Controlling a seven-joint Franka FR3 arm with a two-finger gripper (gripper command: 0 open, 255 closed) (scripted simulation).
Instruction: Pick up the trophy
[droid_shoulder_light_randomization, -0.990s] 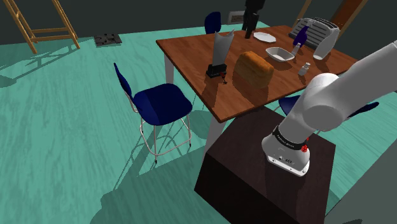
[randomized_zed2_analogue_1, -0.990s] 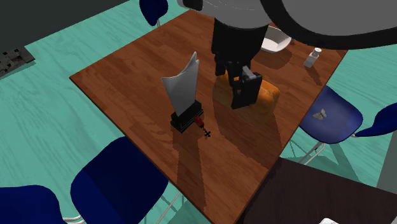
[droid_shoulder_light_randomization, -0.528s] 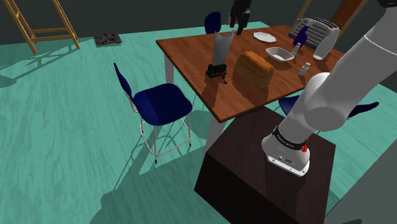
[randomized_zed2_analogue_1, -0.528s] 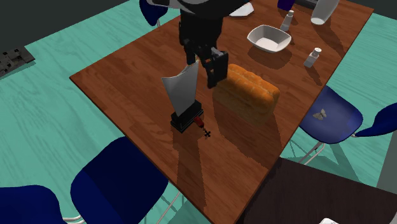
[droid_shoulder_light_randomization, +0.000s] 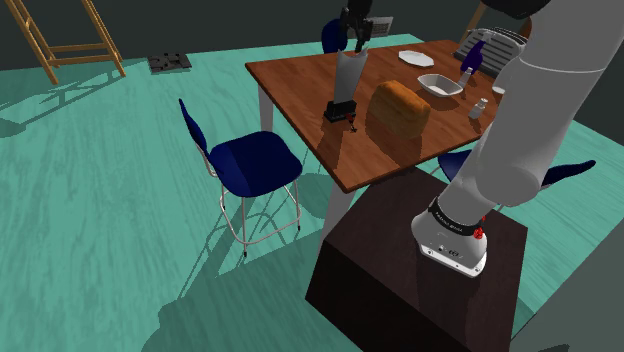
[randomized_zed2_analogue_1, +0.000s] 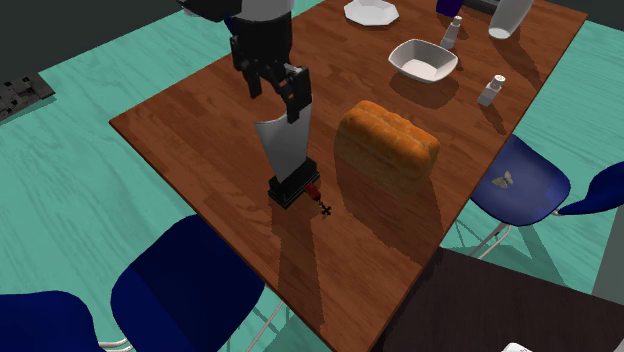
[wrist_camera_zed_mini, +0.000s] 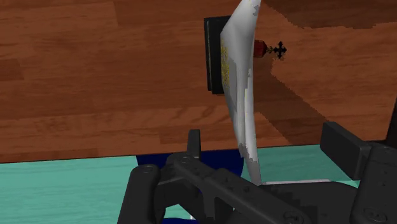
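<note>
The trophy (droid_shoulder_light_randomization: 345, 82), a pale curved blade on a black block base, stands upright on the desk (droid_shoulder_light_randomization: 300, 85), just left of a bread loaf (droid_shoulder_light_randomization: 400, 108) in the shoulder view. The end effector (randomized_zed2_analogue_1: 279, 92) hangs right over the blade's tip with its fingers spread and holding nothing. In the wrist view the blade's upper end rises between the two fingers (wrist_camera_zed_mini: 193, 141). It seems to touch neither, though that is hard to tell at this angle.

The step in hand looks like the descent to grasp. The fingers should come straight down astride the blade, so the pads close on its broad faces and not its edges. They should also go low enough to get past the narrow tip, which would likely slip. The blade should be centred first, because a lopsided squeeze could rock the trophy on its small base. A small red piece (randomized_zed2_analogue_1: 314, 193) sits just beside the base and is best left alone.

The desk is brown wood. Farther right in the shoulder view it carries a white bowl (droid_shoulder_light_randomization: 440, 84), a plate (droid_shoulder_light_randomization: 416, 58) and a shaker (droid_shoulder_light_randomization: 478, 108). A blue chair (droid_shoulder_light_randomization: 245, 160) stands on the teal floor (droid_shoulder_light_randomization: 100, 200) at the desk's left. A wooden ladder (droid_shoulder_light_randomization: 70, 40) leans at the far left.
</note>
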